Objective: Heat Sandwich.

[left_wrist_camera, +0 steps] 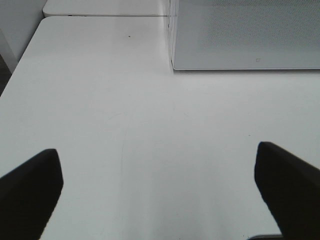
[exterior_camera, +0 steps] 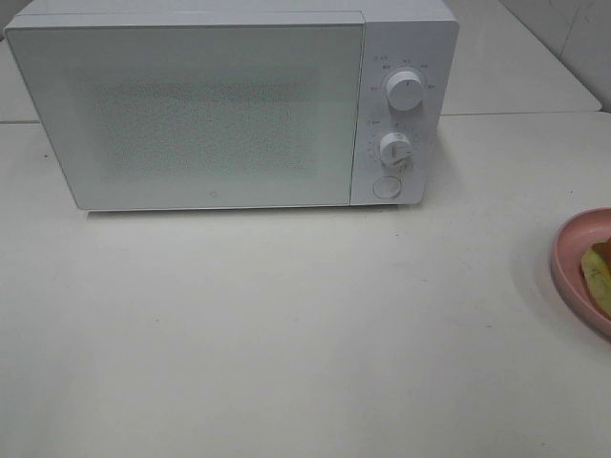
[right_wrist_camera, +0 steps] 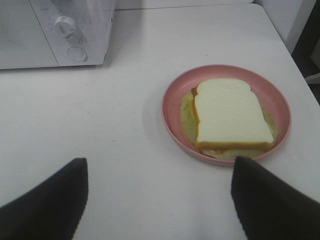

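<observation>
sandwich [right_wrist_camera: 229, 114] is sitting flat in the pink plate [right_wrist_camera: 172, 97] on the desk [exterior_camera: 286, 324], right of the shut microwave [exterior_camera: 191, 114] | left fingers [left_wrist_camera: 30, 185] are hanging wide, holding nothing | right fingers [right_wrist_camera: 50, 200] are gaping too, hovering near the plate

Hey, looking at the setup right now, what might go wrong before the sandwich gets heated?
1. The microwave door is shut, so it must be opened first; a hard pull might shift the oven on the table.
2. The sandwich lies loose on the plate; gripping the plate badly could tip it, and filling already sticks out.
3. The plate sits at the table's right side, so a nudge may push it off.
</observation>
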Robot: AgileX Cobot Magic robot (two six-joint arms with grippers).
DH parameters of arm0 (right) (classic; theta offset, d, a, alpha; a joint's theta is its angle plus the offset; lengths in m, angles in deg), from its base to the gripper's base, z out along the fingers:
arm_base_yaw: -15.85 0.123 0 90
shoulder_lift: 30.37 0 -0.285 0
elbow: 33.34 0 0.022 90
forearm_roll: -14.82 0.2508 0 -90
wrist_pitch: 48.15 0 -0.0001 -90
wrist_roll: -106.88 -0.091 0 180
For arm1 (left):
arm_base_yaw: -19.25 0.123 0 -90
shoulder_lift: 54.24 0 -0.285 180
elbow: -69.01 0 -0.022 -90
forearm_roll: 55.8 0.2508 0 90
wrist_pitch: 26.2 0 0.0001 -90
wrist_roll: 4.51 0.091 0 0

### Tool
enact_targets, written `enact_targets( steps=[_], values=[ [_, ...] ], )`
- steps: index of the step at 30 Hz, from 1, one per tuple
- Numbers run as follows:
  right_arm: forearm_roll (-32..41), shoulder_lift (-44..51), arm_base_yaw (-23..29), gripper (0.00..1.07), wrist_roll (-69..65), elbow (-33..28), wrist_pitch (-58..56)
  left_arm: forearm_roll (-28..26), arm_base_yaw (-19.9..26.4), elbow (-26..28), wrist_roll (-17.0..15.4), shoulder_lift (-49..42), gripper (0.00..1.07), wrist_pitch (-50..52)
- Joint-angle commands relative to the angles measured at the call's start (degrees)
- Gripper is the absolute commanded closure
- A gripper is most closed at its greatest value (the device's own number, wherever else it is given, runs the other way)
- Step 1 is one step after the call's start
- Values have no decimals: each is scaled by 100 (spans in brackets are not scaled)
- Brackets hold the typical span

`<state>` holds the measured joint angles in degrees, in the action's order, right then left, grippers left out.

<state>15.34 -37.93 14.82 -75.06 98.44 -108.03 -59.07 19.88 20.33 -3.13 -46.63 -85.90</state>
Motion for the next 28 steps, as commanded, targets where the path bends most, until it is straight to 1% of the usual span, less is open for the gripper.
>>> enact_targets(
  steps=[1, 28],
  values=[
    [11, 103, -34, 31, 6, -6, 40, -57, 6, -17, -6, -160, 7, 40],
    [11, 103, -34, 31, 6, -6, 40, -52, 6, -17, -6, -155, 7, 40]
  ],
)
